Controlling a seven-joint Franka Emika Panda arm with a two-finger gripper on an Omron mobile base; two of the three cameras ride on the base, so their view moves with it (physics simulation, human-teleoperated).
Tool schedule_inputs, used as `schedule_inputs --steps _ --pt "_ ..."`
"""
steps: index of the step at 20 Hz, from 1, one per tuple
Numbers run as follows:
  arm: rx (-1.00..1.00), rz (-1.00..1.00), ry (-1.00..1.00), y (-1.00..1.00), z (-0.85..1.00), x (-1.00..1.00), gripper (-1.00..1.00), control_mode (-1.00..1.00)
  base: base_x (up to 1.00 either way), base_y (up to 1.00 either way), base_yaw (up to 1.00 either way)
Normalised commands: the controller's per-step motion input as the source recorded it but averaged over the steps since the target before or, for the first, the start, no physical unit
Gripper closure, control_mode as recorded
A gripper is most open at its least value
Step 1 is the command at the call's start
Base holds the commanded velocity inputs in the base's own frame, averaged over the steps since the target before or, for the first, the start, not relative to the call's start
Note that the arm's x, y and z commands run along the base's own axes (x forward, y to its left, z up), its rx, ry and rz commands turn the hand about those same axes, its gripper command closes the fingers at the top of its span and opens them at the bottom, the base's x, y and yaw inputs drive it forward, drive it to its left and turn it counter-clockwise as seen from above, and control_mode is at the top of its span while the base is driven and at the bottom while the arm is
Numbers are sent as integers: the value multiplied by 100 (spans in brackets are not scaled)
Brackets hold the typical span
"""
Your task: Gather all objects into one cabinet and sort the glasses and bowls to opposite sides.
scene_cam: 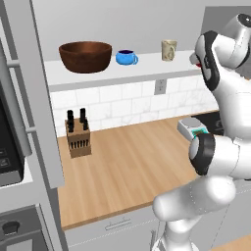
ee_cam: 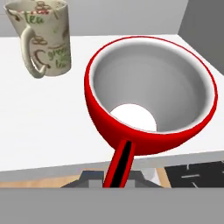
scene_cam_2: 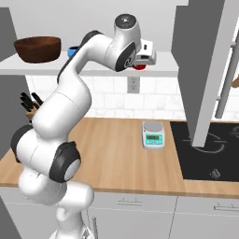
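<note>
My gripper (scene_cam_2: 147,55) is up at the right end of the white shelf board (scene_cam: 122,73) of the cabinet, shut on the handle of the red cup (ee_cam: 148,100). In the hand view the cup tilts toward the camera, near the shelf's front edge. Whether it touches the board I cannot tell. The beige patterned mug (ee_cam: 41,37) stands upright a little left of and behind the cup. Further left on the same shelf are the small blue mug (scene_cam: 126,57) and, at the far left, the big brown wooden bowl (scene_cam: 84,56).
The tall grey cabinet door (scene_cam_2: 205,70) with its bar handle (scene_cam_2: 227,79) hangs open to the right of the shelf. Below, on the wooden counter (scene_cam: 132,166), stand a knife block (scene_cam: 78,135) and a kitchen scale (scene_cam_2: 153,134). A black cooktop (scene_cam_2: 210,149) lies at the right.
</note>
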Motion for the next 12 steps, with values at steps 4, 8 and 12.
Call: schedule_inputs --steps 4,8,12 --pt "0 0 5 -23 11 64 100 -100 0 0 0" --pt "0 0 4 -14 10 69 100 -100 0 0 0" --pt "0 0 7 -11 8 80 100 -100 0 0 0"
